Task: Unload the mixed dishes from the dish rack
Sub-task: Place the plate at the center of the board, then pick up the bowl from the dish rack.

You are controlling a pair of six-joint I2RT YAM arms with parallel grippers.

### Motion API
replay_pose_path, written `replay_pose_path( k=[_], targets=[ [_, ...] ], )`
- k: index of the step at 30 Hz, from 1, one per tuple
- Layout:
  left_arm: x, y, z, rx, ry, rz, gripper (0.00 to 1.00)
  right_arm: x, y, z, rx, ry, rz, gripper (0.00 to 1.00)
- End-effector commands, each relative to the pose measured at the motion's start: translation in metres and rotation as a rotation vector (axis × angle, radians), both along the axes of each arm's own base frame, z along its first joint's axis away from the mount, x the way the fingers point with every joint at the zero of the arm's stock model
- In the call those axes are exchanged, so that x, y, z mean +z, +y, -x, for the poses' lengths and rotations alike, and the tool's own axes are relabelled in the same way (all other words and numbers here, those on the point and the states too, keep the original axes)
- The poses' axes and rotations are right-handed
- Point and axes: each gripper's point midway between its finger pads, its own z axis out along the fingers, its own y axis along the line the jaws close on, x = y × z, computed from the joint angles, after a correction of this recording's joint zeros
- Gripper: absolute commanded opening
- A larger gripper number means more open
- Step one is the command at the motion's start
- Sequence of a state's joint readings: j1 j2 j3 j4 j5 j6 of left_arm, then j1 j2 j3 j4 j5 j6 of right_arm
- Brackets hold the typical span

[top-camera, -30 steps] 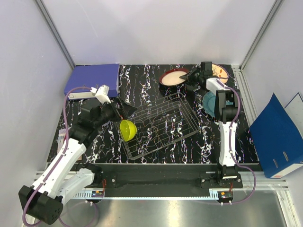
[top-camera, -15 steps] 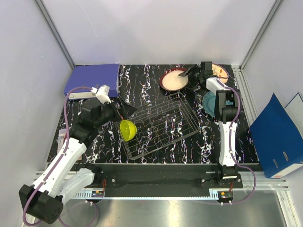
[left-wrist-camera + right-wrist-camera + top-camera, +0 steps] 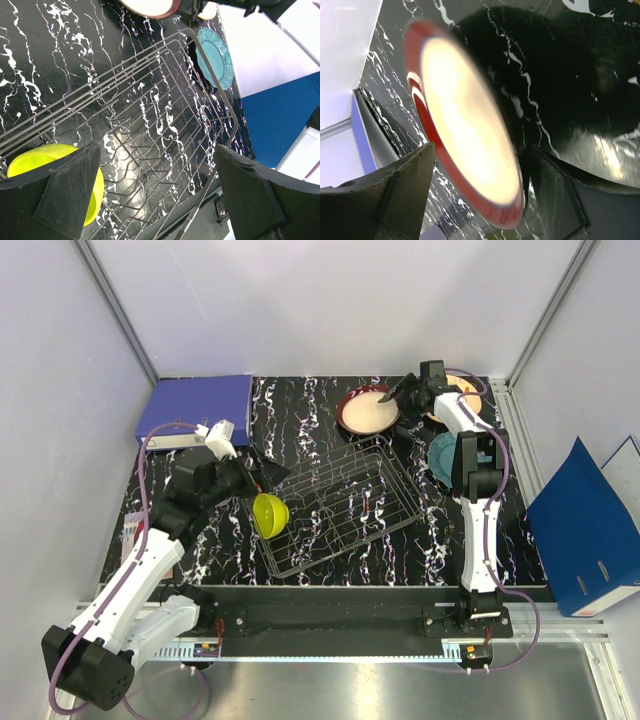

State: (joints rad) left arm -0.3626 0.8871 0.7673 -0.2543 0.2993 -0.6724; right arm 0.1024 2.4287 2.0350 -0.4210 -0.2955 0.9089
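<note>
The wire dish rack [image 3: 345, 502] lies mid-table, and a small yellow-green bowl [image 3: 270, 514] leans in its left end. My left gripper [image 3: 262, 472] hovers open above that end; in its wrist view the rack [image 3: 165, 120] and the yellow-green bowl [image 3: 35, 156] lie below the spread left gripper [image 3: 160, 195]. The cream bowl with a dark red outside [image 3: 366, 409] sits on the table behind the rack. My right gripper [image 3: 399, 396] is open at its right rim, and the cream bowl [image 3: 465, 120] sits between the parted right gripper [image 3: 480, 195]. The teal plate [image 3: 440, 455] lies partly under the right arm.
A pale orange plate [image 3: 468, 390] sits at the back right corner. A blue binder [image 3: 195, 408] lies at the back left, and another blue binder [image 3: 585, 525] stands outside the table on the right. Grey walls close in the back and sides.
My right gripper has opened and let go of the cream bowl, which now rests on the table. The left arm has barely moved.
</note>
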Motion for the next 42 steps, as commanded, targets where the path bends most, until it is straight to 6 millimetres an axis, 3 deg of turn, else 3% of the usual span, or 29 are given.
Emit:
replay_pose_path(
  k=[1, 8, 19, 21, 23, 24, 25, 26, 27, 28, 31, 33, 34, 36, 38, 39, 40, 42],
  targets=[
    [0.014, -0.005, 0.001, -0.032, -0.04, 0.026, 0.99, 0.084, -0.004, -0.001, -0.002, -0.113, 0.077, 0.82],
    [0.012, -0.005, 0.003, -0.039, -0.031, 0.019, 0.99, 0.086, -0.012, 0.008, -0.018, -0.076, 0.127, 0.82],
    [0.003, -0.004, 0.006, -0.044, -0.016, 0.011, 0.99, 0.059, -0.013, 0.018, -0.007, -0.011, 0.141, 0.81],
    [0.004, -0.002, 0.005, -0.036, -0.023, 0.004, 0.99, 0.067, -0.015, 0.02, -0.009, -0.031, 0.151, 0.8],
    [0.005, 0.001, 0.005, -0.028, -0.032, -0.023, 0.99, 0.094, -0.012, 0.022, -0.017, -0.131, 0.136, 0.8],
    [0.01, 0.005, 0.002, -0.01, -0.054, -0.037, 0.99, 0.108, -0.011, 0.023, -0.025, -0.183, 0.123, 0.8],
    [0.01, 0.008, 0.003, -0.005, -0.062, -0.063, 0.99, 0.14, -0.01, 0.027, -0.038, -0.294, 0.11, 0.8],
    [0.013, 0.011, 0.001, 0.005, -0.072, -0.079, 0.99, 0.157, -0.004, 0.032, -0.025, -0.35, 0.106, 0.8],
    [0.021, 0.015, -0.001, 0.025, -0.097, -0.093, 0.99, 0.173, -0.003, 0.037, -0.021, -0.391, 0.11, 0.81],
    [0.021, 0.019, 0.0, 0.029, -0.104, -0.121, 0.99, 0.204, -0.002, 0.047, -0.021, -0.457, 0.121, 0.81],
    [0.03, 0.029, -0.002, 0.065, -0.127, -0.162, 0.99, 0.254, 0.012, 0.079, 0.009, -0.578, 0.162, 0.81],
    [0.032, 0.033, 0.0, 0.085, -0.134, -0.166, 0.99, 0.274, 0.031, 0.101, 0.052, -0.643, 0.167, 0.81],
    [0.031, 0.034, 0.001, 0.092, -0.127, -0.162, 0.99, 0.283, 0.03, 0.116, 0.046, -0.667, 0.187, 0.81],
    [0.03, 0.04, 0.005, 0.128, -0.123, -0.151, 0.99, 0.284, 0.045, 0.139, 0.087, -0.684, 0.211, 0.81],
    [0.029, 0.045, 0.009, 0.154, -0.119, -0.147, 0.99, 0.273, 0.041, 0.163, 0.071, -0.68, 0.225, 0.81],
    [0.03, 0.052, 0.013, 0.191, -0.128, -0.144, 0.99, 0.247, 0.043, 0.175, 0.093, -0.64, 0.24, 0.81],
    [0.027, 0.056, 0.015, 0.211, -0.121, -0.151, 0.99, 0.255, 0.051, 0.192, 0.116, -0.674, 0.244, 0.8],
    [0.025, 0.068, 0.023, 0.267, -0.12, -0.164, 0.99, 0.237, 0.063, 0.219, 0.166, -0.659, 0.278, 0.8]
  ],
)
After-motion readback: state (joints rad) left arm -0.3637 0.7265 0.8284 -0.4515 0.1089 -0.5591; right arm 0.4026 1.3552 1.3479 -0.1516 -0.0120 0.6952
